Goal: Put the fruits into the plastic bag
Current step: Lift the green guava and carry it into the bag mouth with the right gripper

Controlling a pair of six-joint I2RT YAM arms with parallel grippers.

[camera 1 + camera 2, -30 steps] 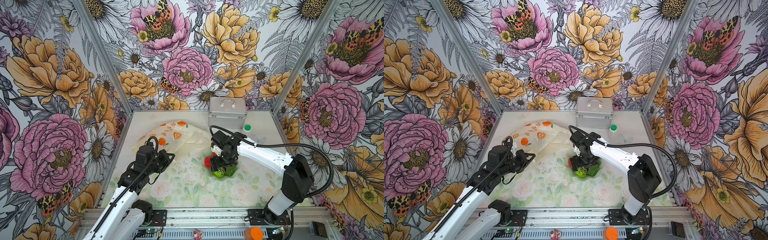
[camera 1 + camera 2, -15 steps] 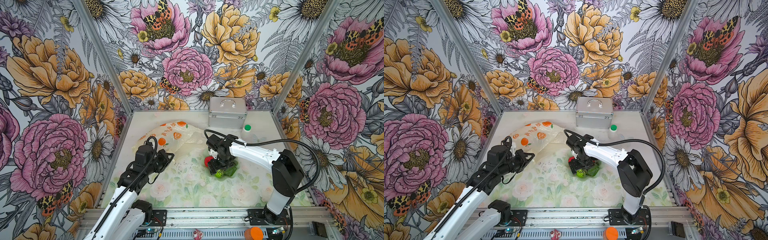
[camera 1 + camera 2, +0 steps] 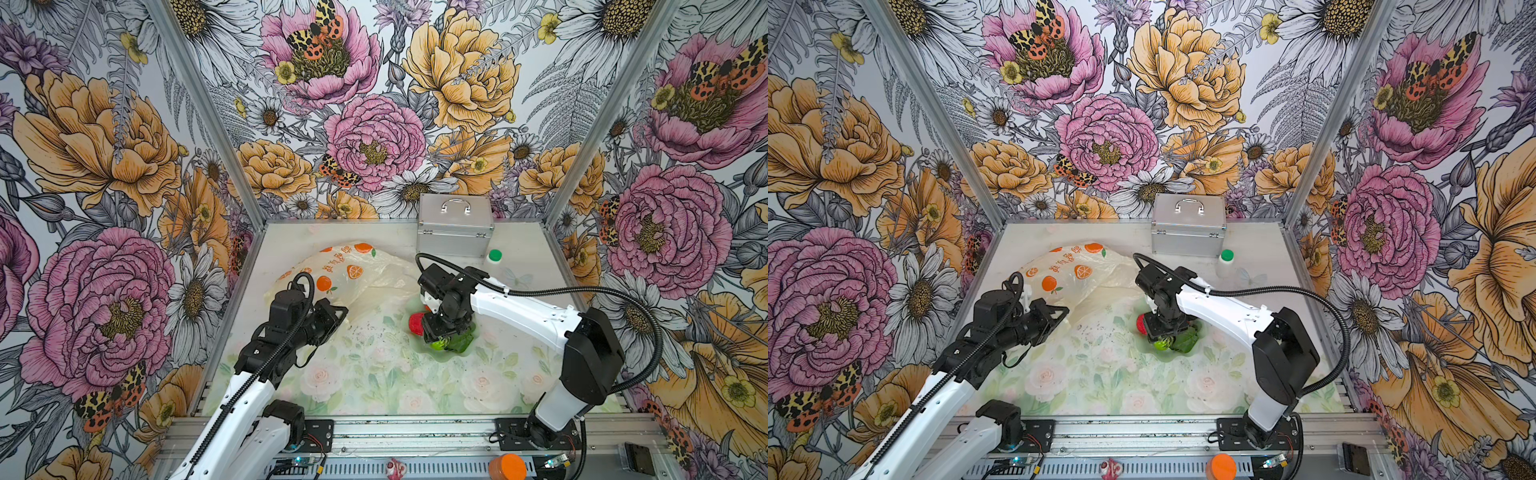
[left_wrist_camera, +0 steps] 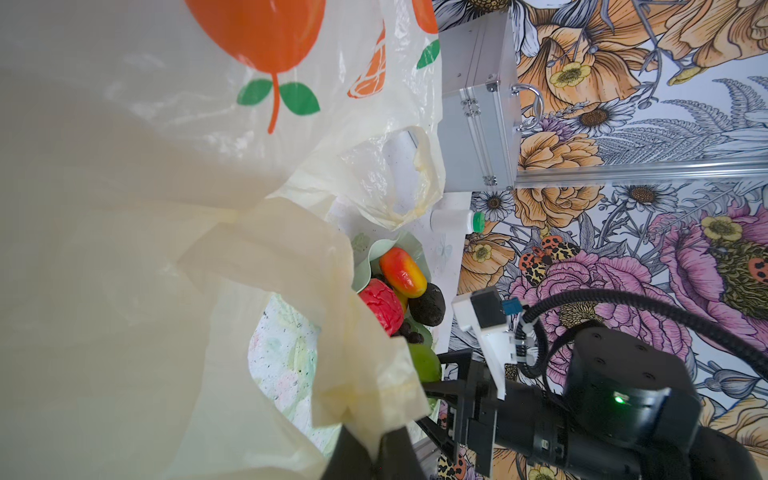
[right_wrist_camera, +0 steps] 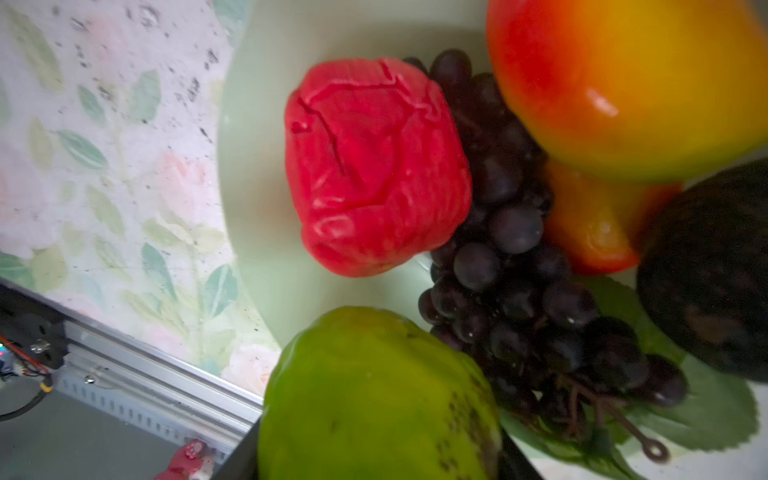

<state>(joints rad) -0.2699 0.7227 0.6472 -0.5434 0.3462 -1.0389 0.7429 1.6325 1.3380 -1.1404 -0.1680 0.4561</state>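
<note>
Floral-wallpaper booth, rose-print mat [image 3: 374, 374] on the table. Silver case [image 3: 455, 226] at the back wall, green-capped bottle [image 3: 494, 255] just beside it. Plastic bag [image 3: 365, 278] lying back-left on the mat, orange print up, mouth toward the dish. Left gripper [image 4: 372, 449] pinched tight on the bag's rim film, holding that edge off the mat. Other fruits all in the pale green dish [image 5: 257, 270], just beside the bag mouth: red fruit [image 5: 374, 166], grape bunch [image 5: 511, 249], mango [image 5: 623, 83], avocado [image 5: 706, 270], leaf [image 5: 706, 415] underneath. Right gripper [image 3: 445, 334] down over the dish, jaws narrowed onto the green fruit [image 5: 374, 395], a finger against each flank. Green fruit just lifted, held above the dish.
</note>
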